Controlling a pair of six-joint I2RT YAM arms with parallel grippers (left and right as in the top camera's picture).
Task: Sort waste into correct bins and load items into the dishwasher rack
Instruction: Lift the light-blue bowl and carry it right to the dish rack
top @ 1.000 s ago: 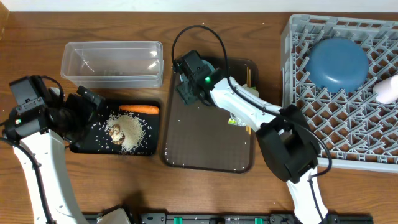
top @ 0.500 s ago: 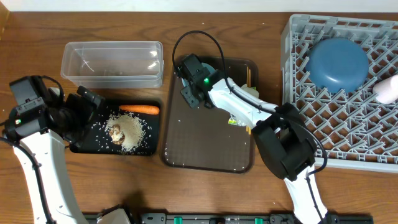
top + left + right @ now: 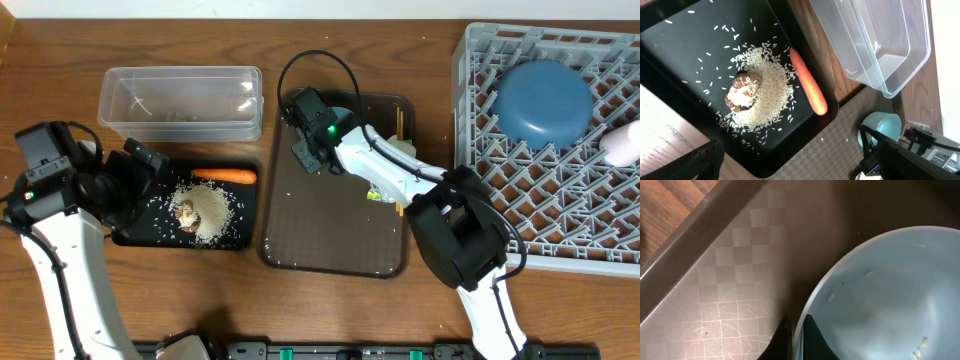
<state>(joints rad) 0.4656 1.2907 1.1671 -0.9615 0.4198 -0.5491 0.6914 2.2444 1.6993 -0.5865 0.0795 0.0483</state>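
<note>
Right claw [image 3: 798, 340]: clamped tight on the pale blue cup [image 3: 880, 290] rim, at the back left corner of the brown tray [image 3: 330, 230]. Left claw [image 3: 133, 178]: spread wide, left of the brown tray, over the black tray [image 3: 685, 55].

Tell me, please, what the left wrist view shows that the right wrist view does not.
Only the left wrist view: the black tray holding a pile of rice grains with the brown lump on it, the carrot along the tray's edge, and the clear tub beside the tray.
Only the right wrist view: the right gripper pinching the rim of the pale blue cup, with a few grains inside.
Both: the cup standing on the brown serving tray.
</note>
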